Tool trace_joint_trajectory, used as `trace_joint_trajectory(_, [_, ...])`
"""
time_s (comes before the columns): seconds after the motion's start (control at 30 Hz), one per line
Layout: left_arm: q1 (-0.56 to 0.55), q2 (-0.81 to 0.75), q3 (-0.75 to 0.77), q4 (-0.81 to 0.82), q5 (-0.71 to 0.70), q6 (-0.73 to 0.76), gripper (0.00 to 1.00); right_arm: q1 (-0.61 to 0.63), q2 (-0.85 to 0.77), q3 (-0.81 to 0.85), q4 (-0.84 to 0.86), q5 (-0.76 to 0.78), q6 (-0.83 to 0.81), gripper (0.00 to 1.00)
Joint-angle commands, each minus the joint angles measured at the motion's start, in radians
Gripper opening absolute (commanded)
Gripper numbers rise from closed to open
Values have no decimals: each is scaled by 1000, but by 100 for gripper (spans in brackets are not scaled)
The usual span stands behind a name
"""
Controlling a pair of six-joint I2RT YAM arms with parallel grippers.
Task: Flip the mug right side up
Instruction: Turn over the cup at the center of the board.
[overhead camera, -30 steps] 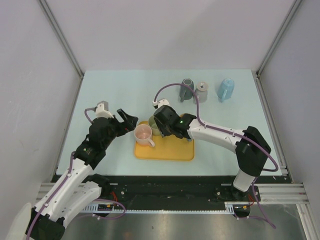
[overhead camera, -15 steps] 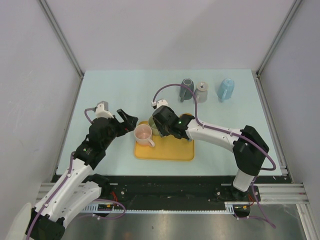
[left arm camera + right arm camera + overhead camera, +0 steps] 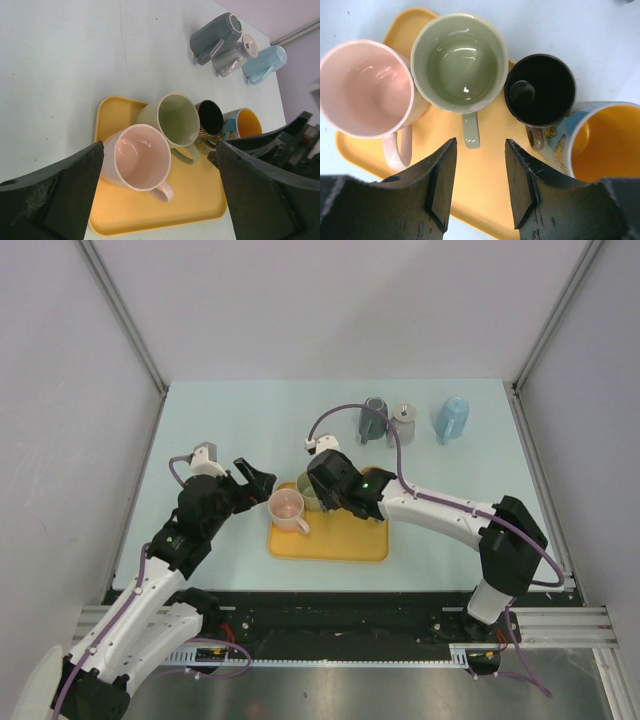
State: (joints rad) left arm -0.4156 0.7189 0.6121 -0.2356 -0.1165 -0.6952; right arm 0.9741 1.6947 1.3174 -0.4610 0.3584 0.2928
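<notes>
Since the green mug (image 3: 460, 67) stands mouth-up on the yellow tray (image 3: 340, 540), the right claw (image 3: 480, 187) hovers half-spread and empty above its handle; the left claw (image 3: 256, 476) gapes wide, idle.

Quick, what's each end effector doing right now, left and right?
Left end effector: open, holding nothing.
Right end effector: open, empty, aimed at the green mug handle.

Bright, even light; edges perhaps soft.

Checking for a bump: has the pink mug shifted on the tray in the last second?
No. The pink mug sits at the same spot by the left edge of the yellow tray in the overhead view, handle pointing the same way.
</notes>
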Motion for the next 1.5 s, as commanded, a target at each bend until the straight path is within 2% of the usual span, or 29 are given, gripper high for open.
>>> trace_joint_trajectory(0.0, [0, -4, 15, 9, 14, 13, 98, -3, -90, 11, -37, 94, -6, 48])
trace_joint_trajectory(0.4, [-2, -4, 14, 10, 23, 2, 98, -25, -107, 6, -79, 145, 3, 44])
trace_joint_trajectory(0.7, [-2, 22, 14, 15, 35, -9, 98, -14, -130, -95, -71, 126, 71, 42])
trace_joint_trajectory(0.9, [-2, 48, 24, 31, 41, -9, 98, -18, -219, -106, -59, 154, 74, 43])
trace_joint_trajectory(1.2, [-43, 239, 152, 74, 57, 3, 98, -204, -452, -139, -59, 163, 114, 48])
trace_joint_trajectory(1.33, [-123, 384, 314, 74, -35, 68, 98, -253, -553, -193, -36, 169, 141, 50])
trace_joint_trajectory(1.47, [-146, 578, 503, 61, -35, 99, 100, -290, -621, -257, -9, 156, 163, 51])
